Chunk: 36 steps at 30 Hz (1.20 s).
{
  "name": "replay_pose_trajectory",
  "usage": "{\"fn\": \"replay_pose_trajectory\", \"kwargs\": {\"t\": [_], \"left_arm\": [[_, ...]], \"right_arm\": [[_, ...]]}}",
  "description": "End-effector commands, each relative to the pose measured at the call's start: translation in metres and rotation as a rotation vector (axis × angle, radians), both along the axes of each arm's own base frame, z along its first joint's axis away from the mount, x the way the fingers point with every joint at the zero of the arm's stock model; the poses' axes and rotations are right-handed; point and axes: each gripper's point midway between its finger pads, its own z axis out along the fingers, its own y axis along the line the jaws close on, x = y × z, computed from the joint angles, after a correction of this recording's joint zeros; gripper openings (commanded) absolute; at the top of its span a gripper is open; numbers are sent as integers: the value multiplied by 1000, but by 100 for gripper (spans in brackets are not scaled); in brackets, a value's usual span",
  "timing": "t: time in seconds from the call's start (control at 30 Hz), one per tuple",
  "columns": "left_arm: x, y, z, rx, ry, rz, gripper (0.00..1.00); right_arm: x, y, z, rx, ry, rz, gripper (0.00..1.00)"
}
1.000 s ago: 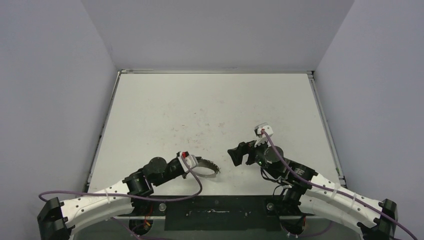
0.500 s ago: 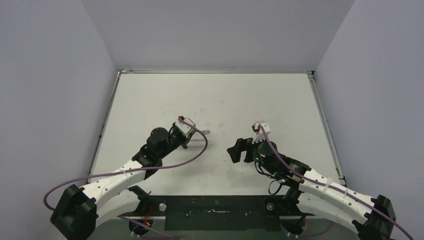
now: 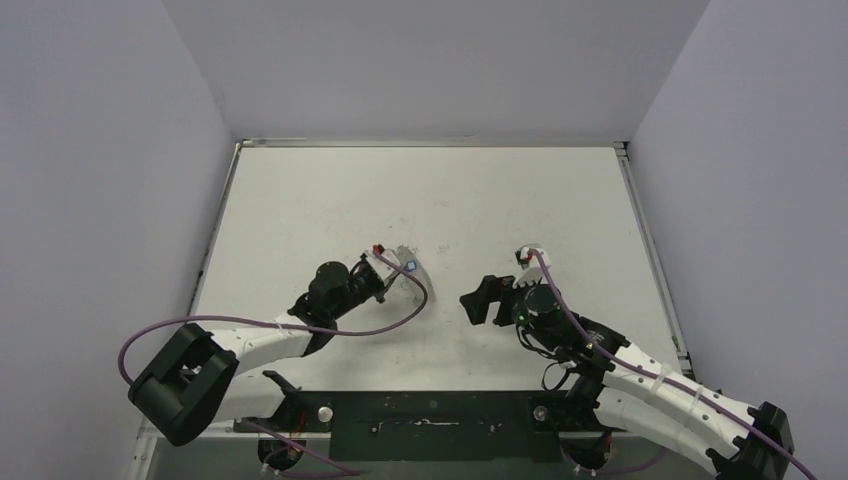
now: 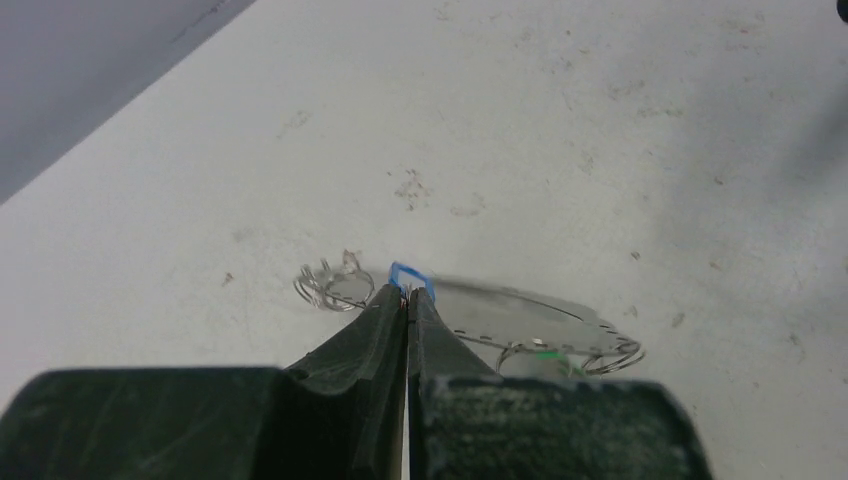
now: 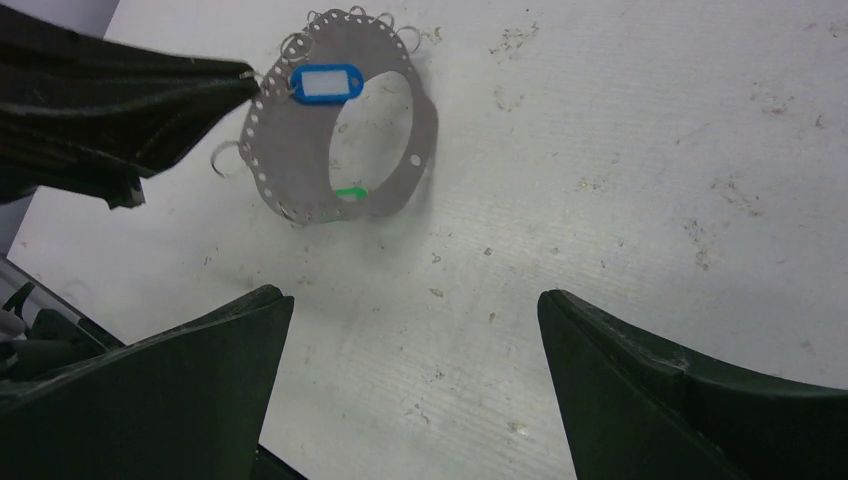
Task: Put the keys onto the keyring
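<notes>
From above, the left gripper (image 3: 388, 270) is pinched shut on the keyring (image 3: 416, 272). It holds the ring out rightward toward the right gripper (image 3: 478, 300), which gapes wide and grasps nothing, near across the scuffed white table (image 3: 450, 190).

Left wrist: the ring's long axis runs right from the fingertips, with the blue key (image 4: 412, 275) at the pinch and the green key (image 4: 545, 351) farther along.

Right wrist: the ring lies far-left of the spread jaws, tilted (the left gripper on its left edge), and both tags seem to be on it already.
</notes>
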Motion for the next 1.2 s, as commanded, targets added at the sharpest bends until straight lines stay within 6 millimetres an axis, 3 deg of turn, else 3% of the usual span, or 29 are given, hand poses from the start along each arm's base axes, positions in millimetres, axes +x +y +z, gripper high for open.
{"fn": "replay_pose_trajectory", "kwargs": {"t": [0.0, 0.17, 0.33, 0.5, 0.57, 0.6, 0.87, 1.17], "left_arm": [[-36, -3, -18, -56, 28, -70, 0], [-68, 8, -36, -46, 103, -38, 0], [-85, 26, -42, -66, 165, 18, 0], [-87, 42, -29, -157, 213, 113, 42], [-89, 47, -28, -185, 251, 148, 68], [-89, 50, -28, -198, 274, 166, 95], [-87, 74, -48, -263, 498, 413, 97], [-87, 59, -75, -181, 686, 395, 97]], "right_arm": [[-3, -3, -3, 39, 14, -15, 100], [-5, 4, -8, 42, 19, 21, 100], [-1, 20, -10, 60, 25, 71, 100], [4, 36, -11, 53, 33, 117, 100], [4, 42, -13, 42, 45, 146, 100], [5, 44, -15, 36, 50, 153, 100], [9, 55, -38, -6, 110, 174, 100], [14, 69, -58, -13, 160, 192, 100]]}}
